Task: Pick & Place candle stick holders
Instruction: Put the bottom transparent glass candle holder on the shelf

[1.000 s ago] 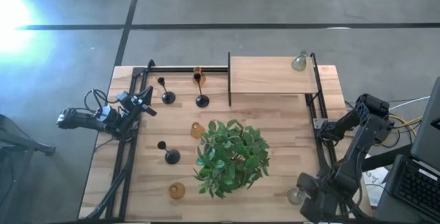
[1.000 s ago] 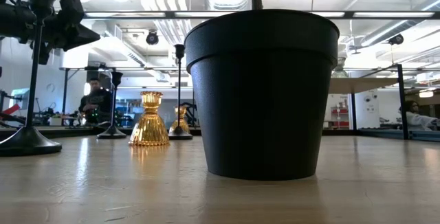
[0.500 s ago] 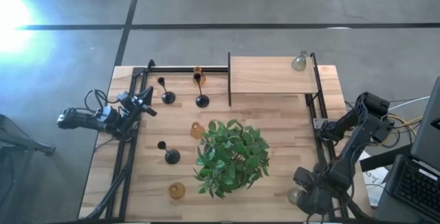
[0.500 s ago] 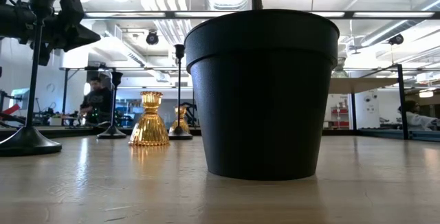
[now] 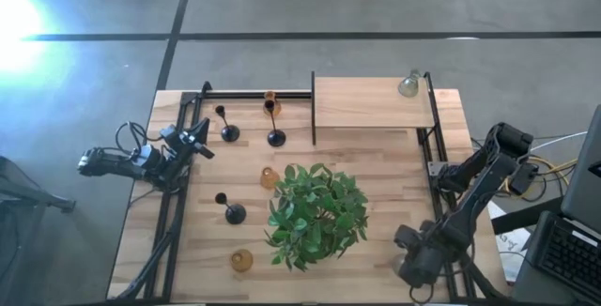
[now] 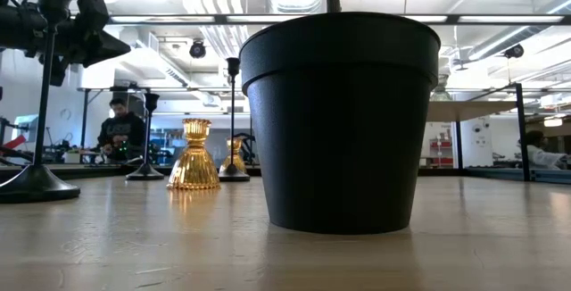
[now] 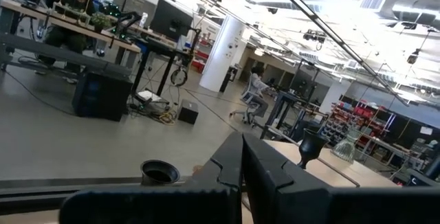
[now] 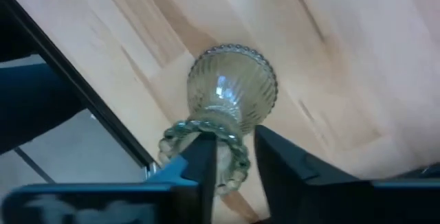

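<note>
A pale wooden tabletop (image 5: 376, 156) carries the lot. Along its far edge a raised wooden shelf (image 5: 362, 104) bears one clear glass holder (image 5: 408, 84) at its right end. On the tabletop itself: three black stemmed holders (image 5: 228, 131), two far left beside an amber holder (image 5: 271, 99), one nearer. A leafy plant (image 5: 315, 214) stands in the middle in its black pot (image 6: 339, 121), a second amber holder (image 5: 269, 177) just beside it, a third (image 5: 242, 260) near the front edge.

Ribbed grey-clear glass holder (image 8: 230, 90) on pale wood table (image 8: 330, 59), gold-amber holder (image 6: 194, 157) beside black pot (image 6: 339, 121), green plant (image 5: 315, 214).
</note>
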